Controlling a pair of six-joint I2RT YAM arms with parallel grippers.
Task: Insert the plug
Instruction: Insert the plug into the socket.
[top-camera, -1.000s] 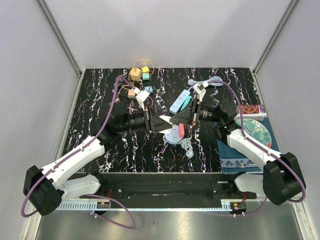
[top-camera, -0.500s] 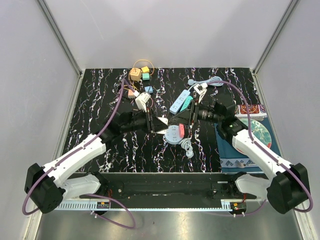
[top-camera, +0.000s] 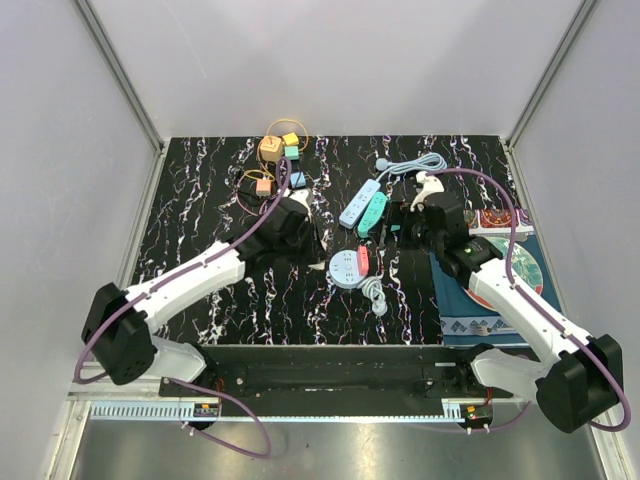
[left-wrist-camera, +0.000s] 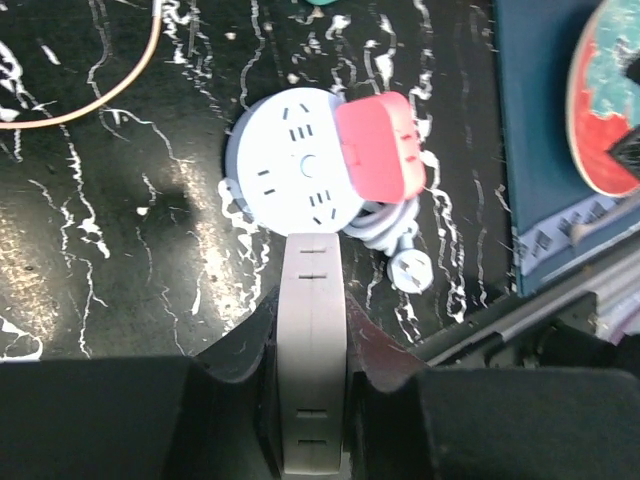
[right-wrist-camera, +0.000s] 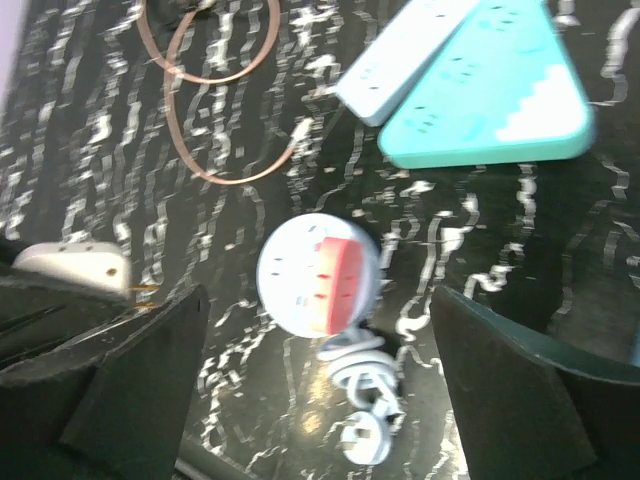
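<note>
Coiled cord (top-camera: 375, 295): nearest my arm bases, lying on the black marbled table (top-camera: 200, 200) against the near right side of the round socket hub
Round socket hub (left-wrist-camera: 295, 170): white and flat on the table between my two grippers, with a red block (left-wrist-camera: 378, 148) seated on one side of its face
Left gripper (left-wrist-camera: 312, 310): fingers pinching the plug from both sides, sitting just left of the hub in the top view
Plug (left-wrist-camera: 313, 370): white slab held on edge in my left fingers; from the left wrist its front end meets the hub's rim, but I cannot tell whether they touch
Right gripper (right-wrist-camera: 318, 290): fingers spread wide with nothing between them, hanging to the right of the hub, which shows in the gap
Blue mat (top-camera: 460, 325): on the right under my right arm, carrying a patterned plate (top-camera: 520, 255)
White strip (top-camera: 358, 203) and teal strip (top-camera: 373, 208): lying side by side and touching, just beyond the hub
Pale blue cable (top-camera: 415, 165): past the strips
Small coloured cubes (top-camera: 290, 140): clustered at the far edge, left of centre
</note>
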